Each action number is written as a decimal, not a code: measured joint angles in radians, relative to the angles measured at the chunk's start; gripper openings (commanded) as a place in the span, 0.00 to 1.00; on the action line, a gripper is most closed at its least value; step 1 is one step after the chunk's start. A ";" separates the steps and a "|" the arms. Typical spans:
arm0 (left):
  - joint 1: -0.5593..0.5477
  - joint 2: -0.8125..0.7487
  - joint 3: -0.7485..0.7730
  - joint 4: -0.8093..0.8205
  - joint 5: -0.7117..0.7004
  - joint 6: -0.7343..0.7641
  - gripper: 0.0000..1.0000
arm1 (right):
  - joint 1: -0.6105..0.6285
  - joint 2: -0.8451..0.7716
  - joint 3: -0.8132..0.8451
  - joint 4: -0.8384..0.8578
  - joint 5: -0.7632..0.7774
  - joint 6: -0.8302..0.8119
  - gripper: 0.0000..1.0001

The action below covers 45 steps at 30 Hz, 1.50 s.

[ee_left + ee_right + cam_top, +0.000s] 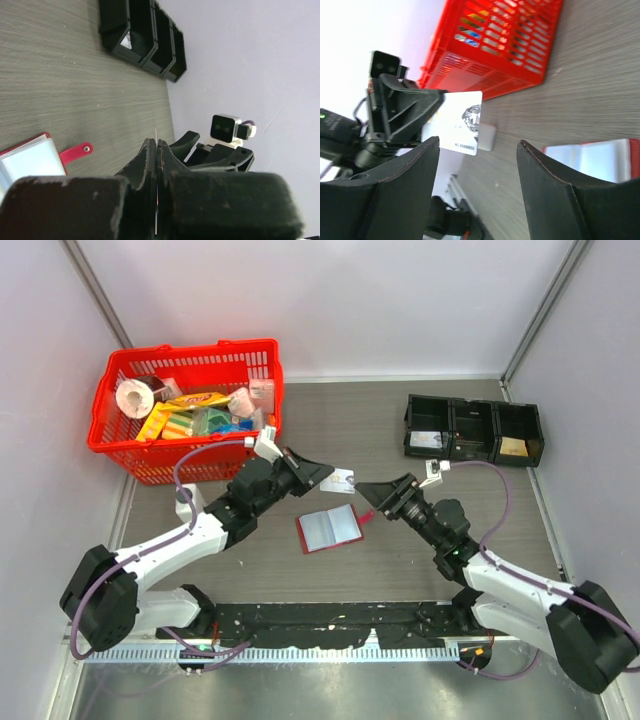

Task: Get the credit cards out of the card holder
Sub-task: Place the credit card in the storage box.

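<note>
1. The left gripper [327, 475] has its jaws pressed together on a white credit card [342, 480], which is held above the table [420, 540].
2. In the right wrist view this card [462, 120] shows a grey diamond-like picture. Under it is a small printed line that starts with "NO." and then digits, too small to read surely.
3. The right gripper [366, 490] has its jaws spread wide with nothing between them, just beside the card.
4. The card holder [328, 528] lies open on the table, near and below both grippers. Its pale inner pockets face up and its red snap tab [75, 151] points to the right.
5. A red basket [120, 440] holds packets whose labels I cannot read.
</note>
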 measured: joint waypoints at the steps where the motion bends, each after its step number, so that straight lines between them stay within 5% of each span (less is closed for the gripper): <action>1: 0.000 0.000 -0.003 0.016 -0.005 -0.010 0.00 | 0.000 0.037 -0.002 0.067 -0.018 0.037 0.62; 7: 0.000 0.001 -0.005 0.070 -0.016 -0.045 0.00 | 0.000 0.149 -0.002 0.286 -0.092 0.140 0.53; 17: -0.001 0.018 -0.005 0.137 0.008 -0.100 0.00 | -0.014 0.185 0.012 0.369 -0.115 0.167 0.40; 19: -0.002 0.020 -0.005 0.138 0.012 -0.109 0.00 | -0.027 0.188 0.015 0.379 -0.116 0.169 0.33; 22: -0.002 0.021 -0.005 0.140 0.019 -0.114 0.00 | -0.049 0.191 0.021 0.383 -0.122 0.168 0.02; 23: -0.002 0.021 -0.005 0.146 0.021 -0.114 0.01 | -0.060 0.194 0.025 0.383 -0.128 0.172 0.01; 26: -0.002 0.022 -0.005 0.159 0.024 -0.113 0.15 | -0.081 0.196 0.037 0.383 -0.153 0.175 0.01; 33: -0.002 0.023 0.015 0.091 0.027 -0.045 0.69 | -0.193 0.130 0.067 0.250 -0.219 0.140 0.01; 45: -0.002 0.013 0.178 -0.354 -0.118 0.262 0.89 | -0.569 0.117 0.431 -0.419 -0.297 -0.241 0.01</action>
